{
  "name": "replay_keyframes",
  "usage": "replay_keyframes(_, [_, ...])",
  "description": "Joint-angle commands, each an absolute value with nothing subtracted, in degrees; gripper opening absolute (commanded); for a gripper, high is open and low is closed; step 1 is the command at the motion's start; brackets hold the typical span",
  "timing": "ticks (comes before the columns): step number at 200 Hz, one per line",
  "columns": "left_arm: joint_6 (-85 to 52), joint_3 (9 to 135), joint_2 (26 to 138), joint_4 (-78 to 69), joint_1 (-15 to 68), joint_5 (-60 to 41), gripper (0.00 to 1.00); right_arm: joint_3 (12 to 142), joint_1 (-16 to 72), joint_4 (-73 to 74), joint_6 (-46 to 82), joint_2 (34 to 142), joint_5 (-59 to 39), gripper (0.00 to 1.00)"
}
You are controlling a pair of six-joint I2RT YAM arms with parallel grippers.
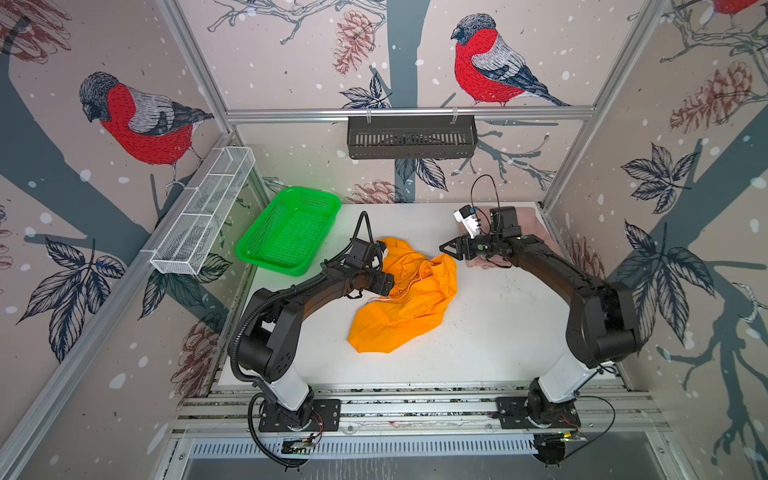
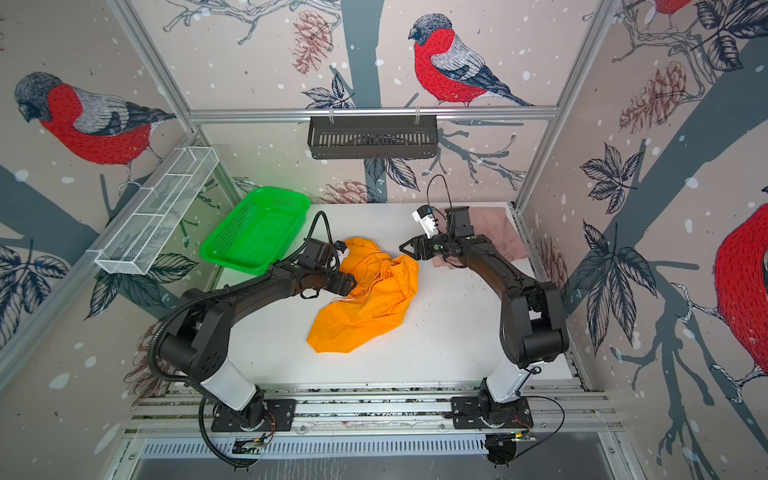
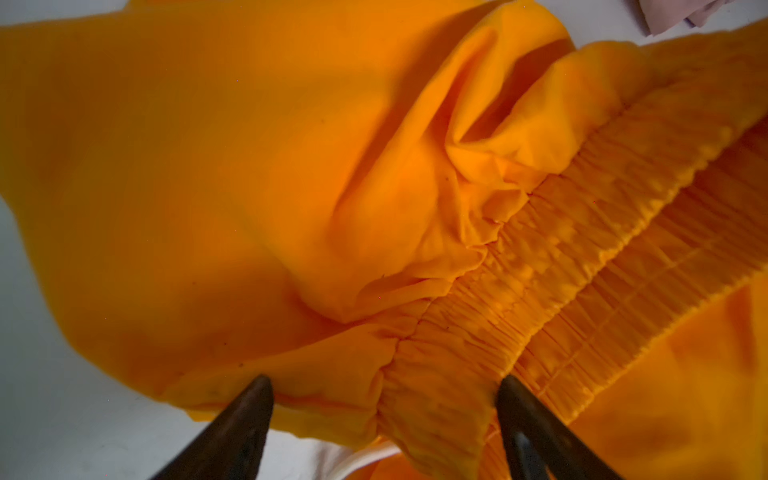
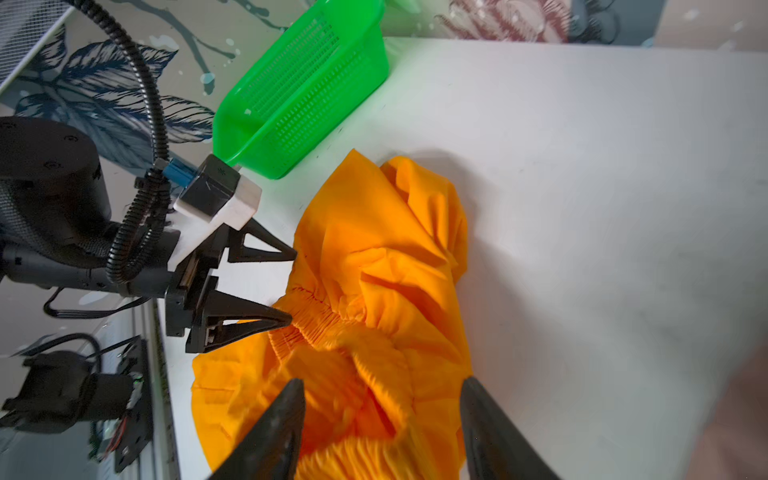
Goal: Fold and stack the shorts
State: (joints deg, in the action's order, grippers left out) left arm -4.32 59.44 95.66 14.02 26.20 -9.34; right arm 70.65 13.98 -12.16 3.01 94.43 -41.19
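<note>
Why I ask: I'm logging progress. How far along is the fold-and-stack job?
Looks done: pink shorts lie flat at the far right corner, partly hidden. In hand: orange shorts sit crumpled mid-table, left gripper open at their waistband, right gripper open near them. Left: fold orange, stack both.

Both top views look down from high up at the whole white table (image 1: 498, 328). The left wrist camera sits very close over the orange shorts (image 3: 208, 166), filling its picture. The right wrist camera looks across the table at the same shorts, the left gripper (image 4: 293, 286) and the green basket (image 4: 307, 83).
</note>
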Motion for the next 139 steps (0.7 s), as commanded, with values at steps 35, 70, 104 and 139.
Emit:
replay_keyframes(35, [-6.4,60.9,96.3,18.8,26.4,-8.0,0.59,65.9,22.8,-20.4,8.0,84.3,-11.3,0.75])
replay_keyframes(70, [-8.8,62.2,92.0,20.8,26.5,-9.0,0.83,56.4,25.9,-22.6,14.8,76.7,-8.8,0.77])
replay_keyframes(104, [-10.6,61.4,88.2,19.8,26.5,-11.2,0.94,45.7,33.9,-16.8,16.5,69.4,-6.5,0.79])
replay_keyframes(139, [-12.2,59.2,88.3,18.4,26.5,-12.4,0.94,40.8,35.8,-9.7,17.3,69.7,-1.2,0.79])
